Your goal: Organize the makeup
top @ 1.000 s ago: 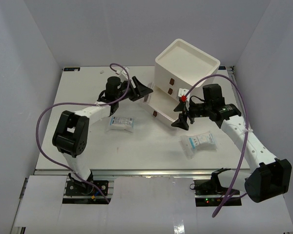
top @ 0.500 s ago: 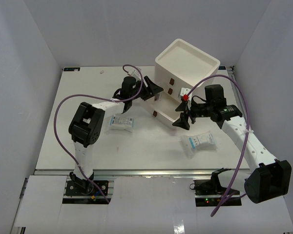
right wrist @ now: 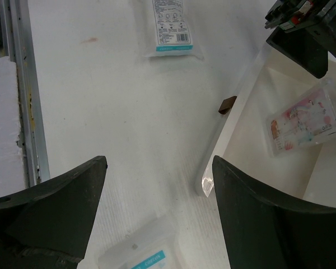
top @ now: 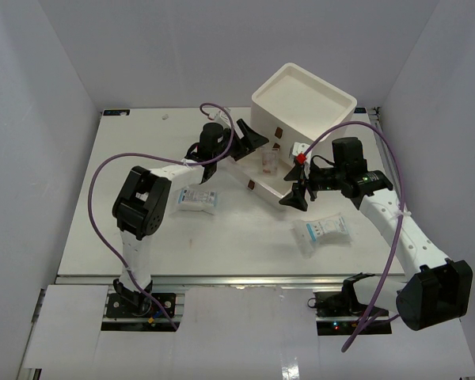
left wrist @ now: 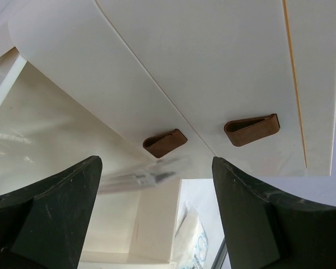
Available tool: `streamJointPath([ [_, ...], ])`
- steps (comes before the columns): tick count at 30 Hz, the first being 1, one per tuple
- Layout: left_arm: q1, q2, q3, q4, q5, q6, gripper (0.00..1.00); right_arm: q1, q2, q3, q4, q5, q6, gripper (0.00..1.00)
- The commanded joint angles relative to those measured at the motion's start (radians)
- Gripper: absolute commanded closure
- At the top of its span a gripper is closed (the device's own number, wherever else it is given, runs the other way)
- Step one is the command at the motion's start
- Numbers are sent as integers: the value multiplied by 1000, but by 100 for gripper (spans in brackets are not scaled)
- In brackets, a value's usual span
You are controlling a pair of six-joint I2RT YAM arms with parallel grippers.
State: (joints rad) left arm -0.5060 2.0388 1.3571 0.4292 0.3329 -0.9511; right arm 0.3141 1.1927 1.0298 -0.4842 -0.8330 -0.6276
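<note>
Tabletop (top: 142, 142): carries two white packets, one (top: 196, 199) left of the drawer, one (top: 324, 231) under the right arm.
Drawer box (top: 305, 99): back, just right of centre; bottom drawer (top: 261, 190) pulled out.
Left hand (top: 253, 142): released, above the drawer.
Right hand (top: 294, 190): released, empty, beside the drawer front.
Sachet (top: 269, 161): pinkish, inside the open drawer.

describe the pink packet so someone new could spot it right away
Find the big white three-drawer box at the back of the table, just right of centre; its lowest drawer is pulled open. The clear pinkish sachet sits inside that drawer. It alone is pink and in a drawer; the two white packets with teal print lie out on the table.
</note>
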Motion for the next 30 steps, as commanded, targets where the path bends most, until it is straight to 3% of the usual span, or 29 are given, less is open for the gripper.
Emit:
streamJointPath([
  [1, -5, -38, 26, 22, -2, 18, 10, -4, -10, -10, 39, -20, 12, 17],
  [9, -5, -86, 31, -36, -16, 141, 10, -6, -10, -16, 38, -23, 3, 17],
  [19, 30, -312, -78, -157, -41, 384, 10, -6, 16, -28, 73, 4, 37, 17],
  [22, 52, -432, -155, -194, -66, 431, 10, -4, 21, -52, 174, 84, 143, 18],
  [25, 83, -595, -271, -268, -103, 480, 10, 0, 27, -79, 289, 302, 284, 20],
  [27, 102, -676, -312, -376, -120, 501, 10, 15, 45, -70, 308, 394, 322, 26],
  [30, 127, -821, -389, -500, -159, 568, 9, 53, 105, -43, 323, 505, 280, 49],
])
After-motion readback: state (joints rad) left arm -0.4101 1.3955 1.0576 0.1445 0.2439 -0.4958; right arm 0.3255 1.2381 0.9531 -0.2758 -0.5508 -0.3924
